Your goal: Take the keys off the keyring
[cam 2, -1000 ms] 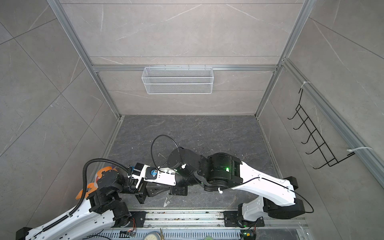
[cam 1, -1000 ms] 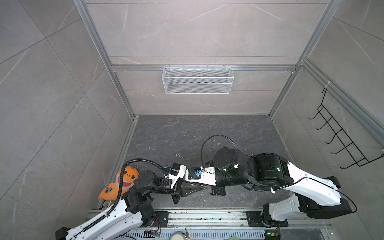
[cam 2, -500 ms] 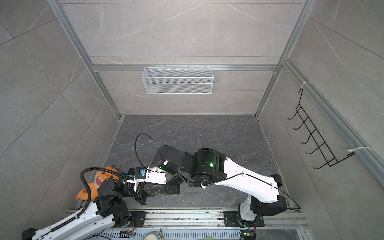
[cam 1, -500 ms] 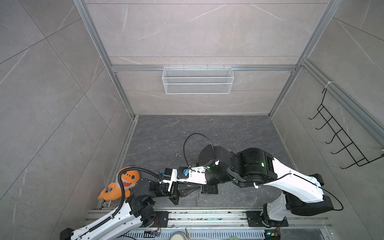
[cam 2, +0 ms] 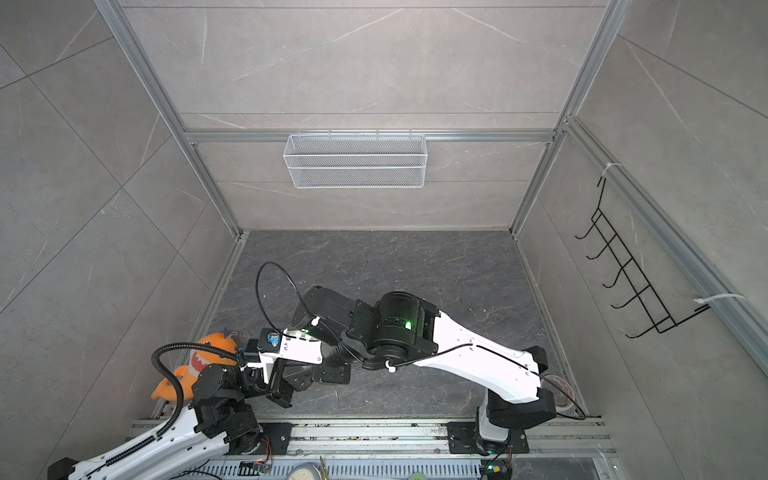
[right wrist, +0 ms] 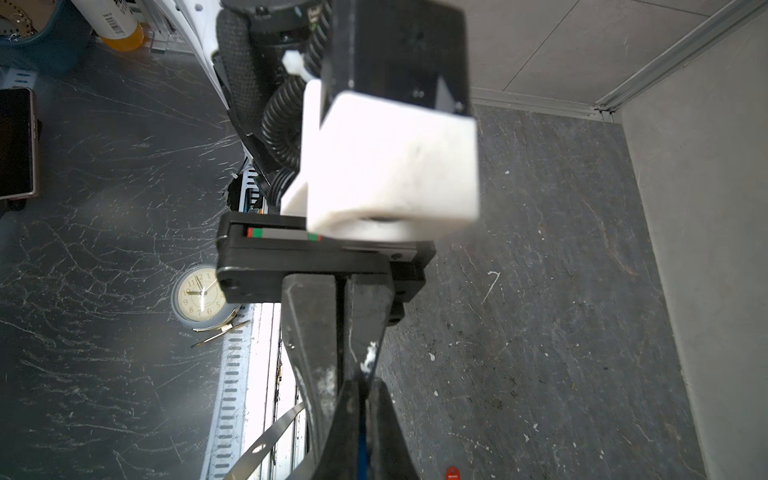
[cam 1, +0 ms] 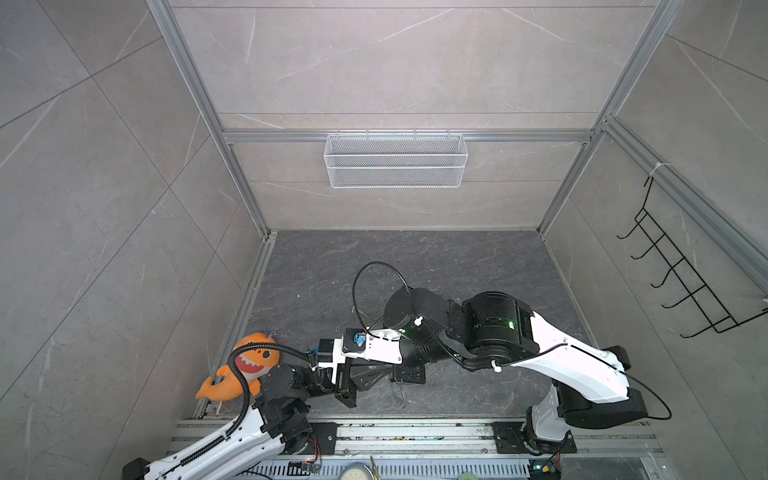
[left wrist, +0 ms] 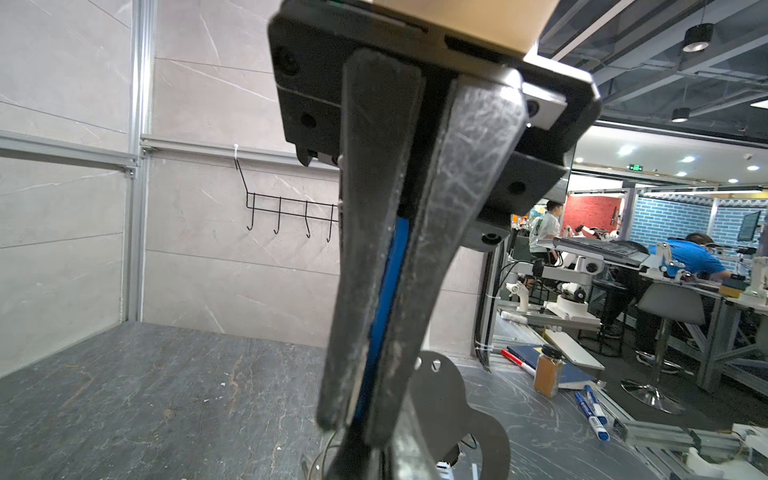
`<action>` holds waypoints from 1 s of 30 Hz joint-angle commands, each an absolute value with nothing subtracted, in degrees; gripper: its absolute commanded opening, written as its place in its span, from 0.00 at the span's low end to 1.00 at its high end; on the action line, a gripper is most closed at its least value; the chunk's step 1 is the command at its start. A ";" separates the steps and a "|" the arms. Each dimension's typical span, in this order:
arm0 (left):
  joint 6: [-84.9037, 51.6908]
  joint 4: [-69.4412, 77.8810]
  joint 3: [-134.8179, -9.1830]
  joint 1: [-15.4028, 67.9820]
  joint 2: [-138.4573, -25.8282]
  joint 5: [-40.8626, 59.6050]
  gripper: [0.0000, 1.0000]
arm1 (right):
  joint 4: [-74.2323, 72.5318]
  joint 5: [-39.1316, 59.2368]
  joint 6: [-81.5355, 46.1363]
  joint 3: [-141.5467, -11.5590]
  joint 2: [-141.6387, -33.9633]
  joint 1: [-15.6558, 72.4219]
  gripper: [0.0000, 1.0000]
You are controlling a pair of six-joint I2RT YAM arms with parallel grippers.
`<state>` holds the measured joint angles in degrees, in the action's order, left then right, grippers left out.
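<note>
Our left claw [left wrist: 355, 428] and right claw [right wrist: 365, 388] both pinch the blue-tagged key [left wrist: 386, 307], tip to tip above the counter [left wrist: 145, 395], with the keyring [left wrist: 449, 407] just beside them. If we pull unevenly, the thin tag may slip free, or the keyring may snag.

L gripper [right wrist: 347, 365] & R gripper [left wrist: 356, 417] tip-to-tip, raised near bases — both jaws clamped tight.

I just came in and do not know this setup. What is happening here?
Two robot arms meet tip to tip above the table. The right gripper, pointing down, is shut on a blue tag. The left gripper is shut too, on a thin blue strip. The grey keyring is beside them. A red tag lies on the table.
</note>
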<state>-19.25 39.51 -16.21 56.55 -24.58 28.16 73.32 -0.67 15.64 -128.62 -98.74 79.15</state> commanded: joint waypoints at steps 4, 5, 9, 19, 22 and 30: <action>-17.14 44.54 -16.96 56.78 -22.54 26.78 0.00 | 66.70 1.12 12.98 -129.44 -102.76 80.16 0.10; -16.89 43.99 -17.05 56.75 -22.10 26.59 0.00 | 66.22 1.00 12.81 -129.46 -102.90 80.23 0.10; -16.62 43.24 -16.66 56.77 -20.36 25.54 0.00 | 65.28 0.64 12.38 -130.13 -103.53 80.40 0.12; -15.65 41.14 -16.52 56.78 -17.96 23.77 0.00 | 65.97 0.33 12.32 -133.66 -105.17 80.51 0.25; -15.47 40.70 -16.41 56.78 -17.69 23.21 0.00 | 65.31 0.67 12.40 -133.85 -104.59 80.58 0.35; -14.93 38.90 -16.51 56.77 -16.79 21.41 0.00 | 60.30 -1.77 12.29 -129.16 -97.46 80.60 0.46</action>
<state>-16.45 37.12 -15.73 56.60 -17.56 23.40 62.94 -0.67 12.67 -130.91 -102.52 80.18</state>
